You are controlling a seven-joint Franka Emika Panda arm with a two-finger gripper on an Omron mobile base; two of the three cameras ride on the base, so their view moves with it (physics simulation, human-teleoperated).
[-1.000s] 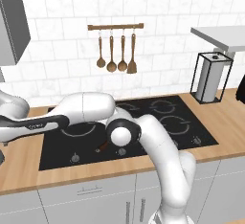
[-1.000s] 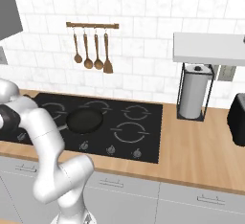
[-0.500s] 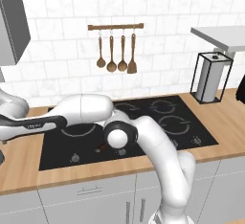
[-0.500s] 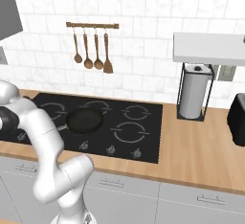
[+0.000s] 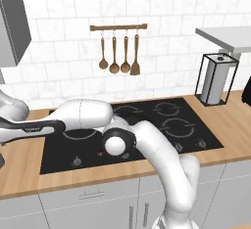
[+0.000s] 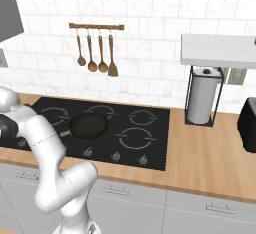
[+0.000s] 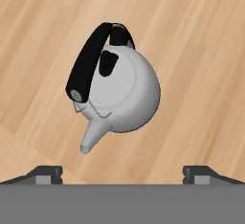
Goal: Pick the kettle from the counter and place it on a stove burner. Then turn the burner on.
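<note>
The kettle (image 7: 119,91) stands on the wooden counter (image 7: 201,50), pale and squat. Its black handle arches over the lid and its spout points toward my left fingertip. My gripper (image 7: 122,173) hovers above it, open, with the fingertips (image 7: 45,173) wide apart and nothing between them. The kettle sits just ahead of the gap and touches neither finger. My arm reaches far left over the black stove (image 5: 59,159), also seen as the stove (image 6: 155,148) from the right. White ring markings and small silver knobs (image 6: 116,155) show on its glass.
A black frying pan (image 6: 87,125) sits on the cooktop's middle. A paper towel holder (image 6: 202,95) and a dark appliance (image 6: 248,123) stand on the counter to the right. Wooden utensils (image 5: 117,52) hang on the tiled wall.
My arm's elbow has sunk a little and drifted left over the stove. Nothing else has moved.
</note>
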